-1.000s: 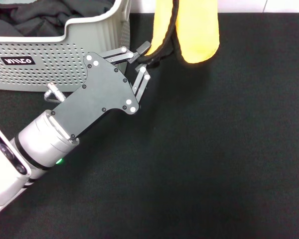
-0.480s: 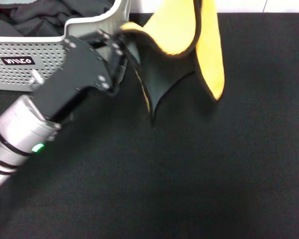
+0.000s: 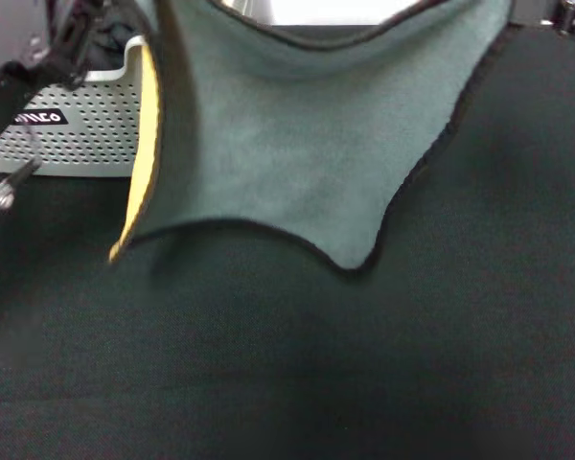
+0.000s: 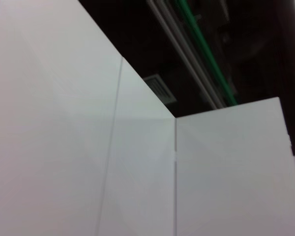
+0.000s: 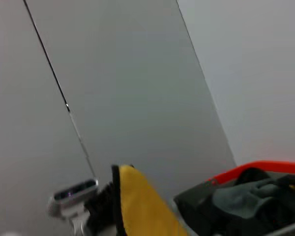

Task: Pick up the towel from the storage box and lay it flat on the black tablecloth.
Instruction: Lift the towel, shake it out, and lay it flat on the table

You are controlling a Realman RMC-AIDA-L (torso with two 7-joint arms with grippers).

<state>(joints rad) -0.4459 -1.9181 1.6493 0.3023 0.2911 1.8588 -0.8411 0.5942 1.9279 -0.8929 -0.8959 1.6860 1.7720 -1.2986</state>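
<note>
The towel [image 3: 297, 144] hangs spread out in the air above the black tablecloth [image 3: 364, 364], its grey-green side facing the head view. Its yellow-orange side shows along the left fold [image 3: 146, 144], and its lower corner hangs near the cloth. My left gripper [image 3: 81, 34] holds the towel's upper left corner in front of the storage box [image 3: 86, 134]. My right gripper [image 3: 556, 14] is at the upper right corner, mostly out of view. The right wrist view shows a yellow piece of the towel [image 5: 137, 206]. The left wrist view shows none of the task's things.
The storage box stands at the tablecloth's back left, partly hidden by the towel. In the right wrist view a red-rimmed container [image 5: 258, 169] with dark and grey cloth lies beyond the towel. White wall panels [image 4: 88, 147] fill the left wrist view.
The towel went from hanging folded, yellow side out, to spread wide with the grey-green side showing. My left gripper pulled its corner up and to the left, away from the right gripper.
</note>
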